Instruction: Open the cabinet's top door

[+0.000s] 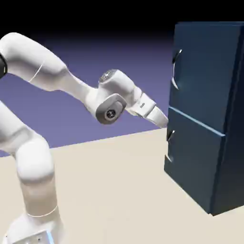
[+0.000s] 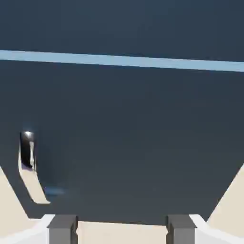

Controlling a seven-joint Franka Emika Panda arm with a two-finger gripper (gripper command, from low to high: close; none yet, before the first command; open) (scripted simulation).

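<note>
The cabinet (image 1: 205,157) stands tall and dark navy at the exterior view's right. Its top door (image 1: 202,71) is closed flat, with a curved silver handle (image 1: 176,70) at its left edge. My gripper (image 1: 163,121) hovers just short of the front, level with the seam between the two panels and below that handle. In the hand view the two grey fingertips (image 2: 62,229) stand apart with nothing between them, so the gripper (image 2: 121,231) is open. A pale seam line (image 2: 122,60) crosses the view, with the top door (image 2: 119,24) above it; the top door's handle is out of this view.
The shorter lower panel (image 1: 190,162) carries its own small silver handle (image 1: 169,143), seen at the hand view's left as a handle (image 2: 27,151). The beige table (image 1: 114,190) runs under the arm to the cabinet's foot.
</note>
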